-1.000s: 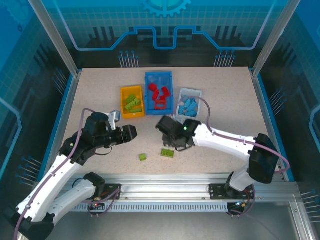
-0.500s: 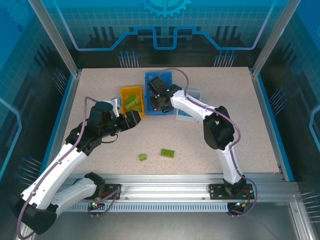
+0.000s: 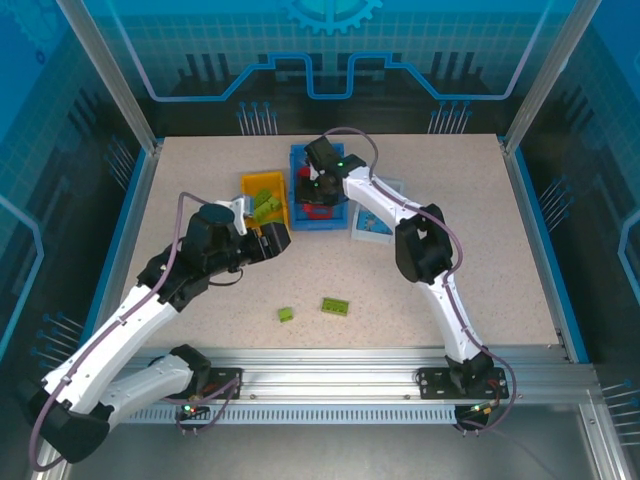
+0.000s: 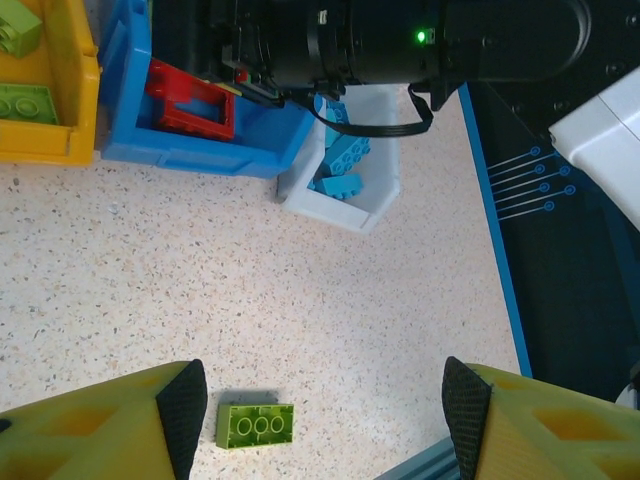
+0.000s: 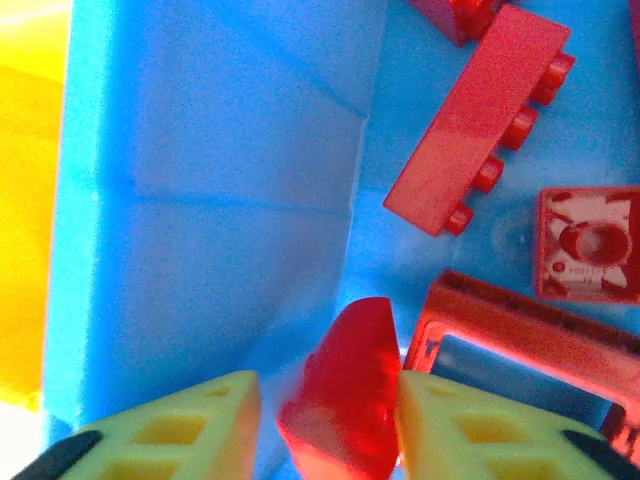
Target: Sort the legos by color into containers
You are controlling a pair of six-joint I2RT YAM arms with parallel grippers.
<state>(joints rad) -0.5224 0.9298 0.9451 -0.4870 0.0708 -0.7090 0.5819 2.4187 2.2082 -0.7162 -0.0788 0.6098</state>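
My right gripper [image 3: 318,190] hangs over the blue bin [image 3: 318,160], opening to let go of a rounded red lego [image 5: 345,400] just above the bin floor [image 5: 200,200]. Below it lie other red legos: a long brick [image 5: 480,120] and a frame piece [image 5: 520,340]. My left gripper [image 3: 274,240] hovers open and holds nothing, beside the yellow-orange bin [image 3: 251,218] of lime green legos [image 3: 266,205]. A green lego [image 4: 255,424] lies on the table by its left finger [image 4: 185,410]. Another small green lego [image 3: 286,314] lies loose. The white bin [image 4: 345,205] holds light blue legos [image 4: 338,165].
The right arm [image 4: 400,40] stretches across the back, above the blue and white bins. The table's blue right edge [image 4: 495,250] runs well away from the white bin. A metal rail [image 3: 350,380] borders the near edge. Bare speckled tabletop [image 3: 200,180] surrounds the bins.
The right arm swung from the table's middle up over the blue bin with the red lego. The left arm shifted forward and right, towards the yellow-orange bin.
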